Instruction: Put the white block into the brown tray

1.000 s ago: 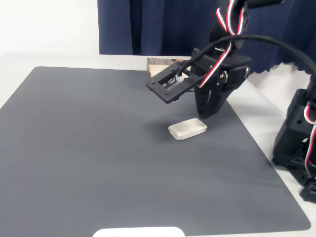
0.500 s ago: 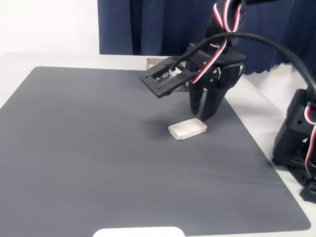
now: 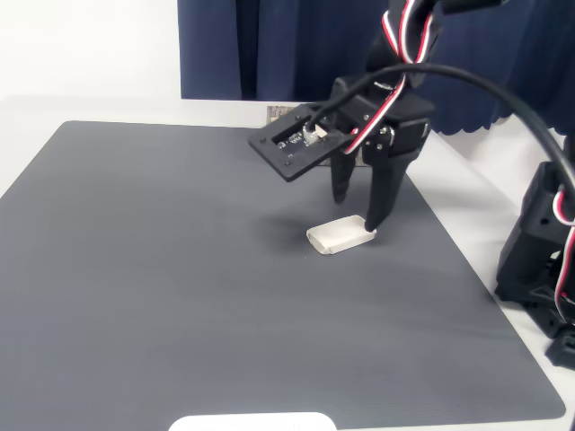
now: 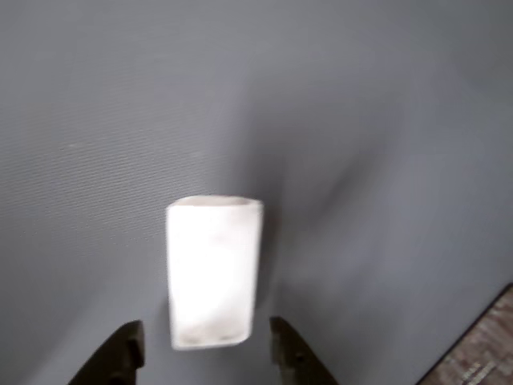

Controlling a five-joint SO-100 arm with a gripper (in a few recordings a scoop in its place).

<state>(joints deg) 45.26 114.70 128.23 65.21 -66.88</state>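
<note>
My gripper hangs spread wide over the white block, two black tapering fingers pointing down at the mat. In the fixed view one fingertip reaches the block's far right end, while the other ends higher up behind it; whether either plastic tip actually touches the block I cannot make out from this angle. In my wrist view the fingertips sit at the bottom edge, one on each side of the block's near end, with a sliver of mat showing between each tip and the block.

The block is a small flat slab, off-white, with soft rounded corners and a smooth matte face that glares bright under my camera. It lies flat on the dark grey mat, a large sheet with rounded corners and a fine woven-looking grain, spread over a white tabletop.

The brown tray stands beyond my arm at the mat's far edge, mostly hidden by the black plate on my wrist; just a corner of mottled brown-grey cardboard wall shows. A dark blue curtain hangs in folds behind the table.
</note>
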